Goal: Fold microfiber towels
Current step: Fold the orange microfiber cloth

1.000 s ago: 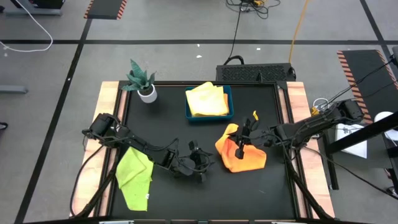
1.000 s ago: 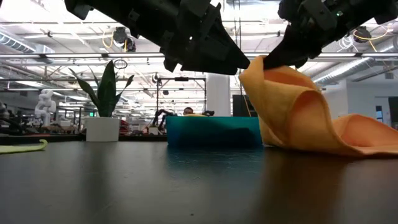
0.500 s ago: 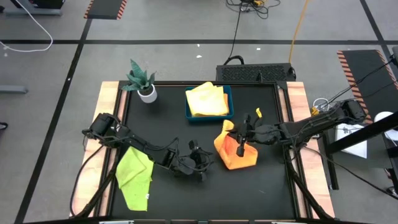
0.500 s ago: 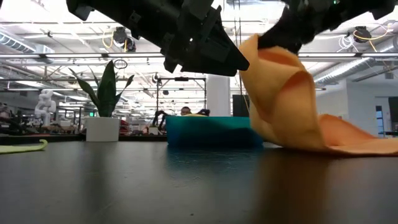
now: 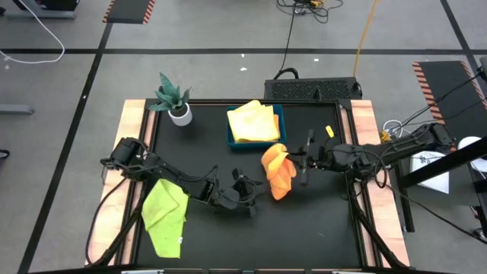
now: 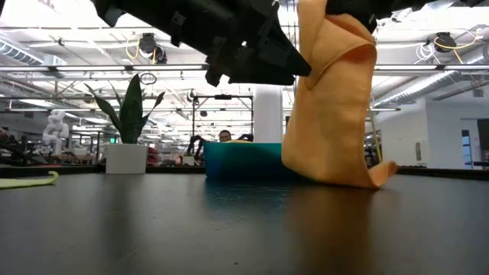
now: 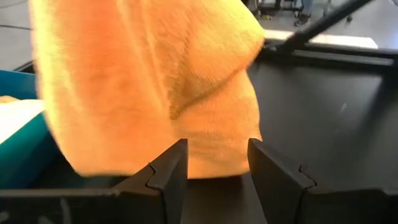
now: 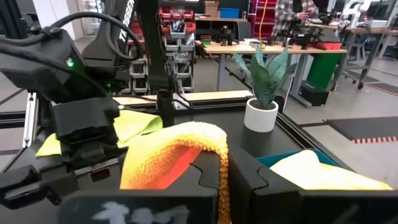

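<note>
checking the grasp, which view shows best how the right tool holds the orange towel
The right wrist view: the right tool is shut on the orange towel. The low view shows it hanging; the high view, bunched; the left wrist view, only cloth.

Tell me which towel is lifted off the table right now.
The orange towel: the right gripper holds it up by its top, only the bottom edge touching. The lime towel lies flat by the left arm, and the yellow towel sits in the tray.

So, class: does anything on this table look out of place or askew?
The lime green towel lies flat near the table's front-left edge, unfolded. The orange towel hangs bunched from the right gripper, merely mid-lift. Nothing looks spilled or damaged.
</note>
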